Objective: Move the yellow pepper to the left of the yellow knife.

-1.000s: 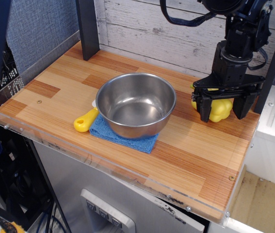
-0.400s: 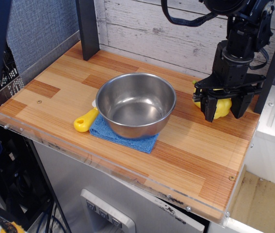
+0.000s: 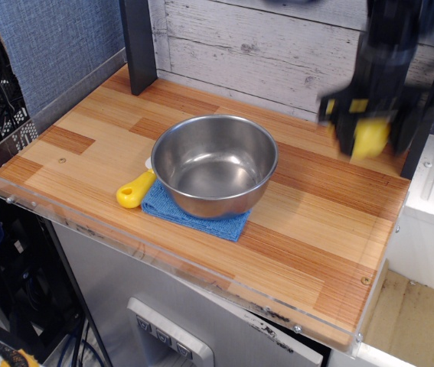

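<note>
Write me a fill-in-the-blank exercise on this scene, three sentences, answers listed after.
1. The gripper holds the yellow pepper ____ the table, not resting on it.
2. The steel bowl sits partly on a ____ cloth.
3. The yellow knife lies with its handle sticking out on the bowl's ____ side in the picture.

Missing words: above; blue; left

steel bowl: centre of frame, upright, resting on blue cloth | blue cloth: folded, under bowl, showing at its lower edge | counter: wood-plank top with clear edging | whitewashed plank wall: top | dark post: upper left
</note>
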Robot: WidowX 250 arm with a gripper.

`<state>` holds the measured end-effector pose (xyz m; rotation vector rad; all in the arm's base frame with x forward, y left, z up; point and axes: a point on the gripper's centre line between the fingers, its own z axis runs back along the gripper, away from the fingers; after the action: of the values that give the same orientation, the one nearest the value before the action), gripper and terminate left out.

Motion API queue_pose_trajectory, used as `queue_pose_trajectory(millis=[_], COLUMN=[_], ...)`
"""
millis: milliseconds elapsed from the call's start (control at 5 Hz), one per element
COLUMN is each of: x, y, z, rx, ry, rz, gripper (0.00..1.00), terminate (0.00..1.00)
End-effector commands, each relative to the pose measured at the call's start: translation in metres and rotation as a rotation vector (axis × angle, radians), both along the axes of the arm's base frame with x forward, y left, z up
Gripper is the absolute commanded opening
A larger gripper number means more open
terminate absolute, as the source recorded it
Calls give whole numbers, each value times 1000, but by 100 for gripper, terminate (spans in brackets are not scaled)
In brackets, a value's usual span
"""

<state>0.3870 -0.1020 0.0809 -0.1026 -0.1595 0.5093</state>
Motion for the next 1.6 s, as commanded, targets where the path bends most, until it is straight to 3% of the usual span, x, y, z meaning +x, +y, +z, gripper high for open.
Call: queue_pose_trajectory(millis=[0,200,400,800,1000,1400], x=[-15,-26,-32,-42,-59,-71], y=[77,120,163,243,263,291], z=[114,111,78,48,25,-19], rx=[-121,-14,91,186,202,154], ry=[-207,-102,23,146,184,232], rz=[-183,-259,-312,-376,-363,-299], gripper=[0,0,0,0,0,0], terminate=[0,0,0,0,0,0])
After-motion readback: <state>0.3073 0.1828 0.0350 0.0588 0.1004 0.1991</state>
